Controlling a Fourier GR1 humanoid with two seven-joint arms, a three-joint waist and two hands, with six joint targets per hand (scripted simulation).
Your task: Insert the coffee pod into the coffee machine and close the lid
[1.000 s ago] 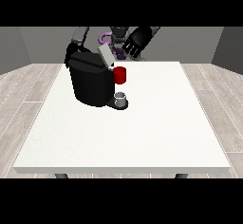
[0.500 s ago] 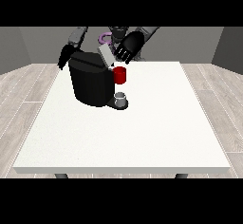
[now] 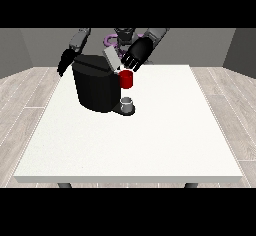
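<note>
Fingers (image 3: 129, 65) over open coffee machine (image 3: 97, 87)

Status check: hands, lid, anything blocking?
Hand at the view's right open, fingers spread at the raised lid. Hand at the view's left hangs behind the coffee machine, fingers unclear. Lid not yet closed. Nothing blocking.

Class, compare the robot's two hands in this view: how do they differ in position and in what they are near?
The hand at the view's right is raised over the coffee machine, right by its tilted grey lid and above the red part; the hand at the view's left hangs low behind the machine's far side, near nothing else. The right-side hand shows spread fingers towards the camera; the left-side hand points down. Both are black.
</note>
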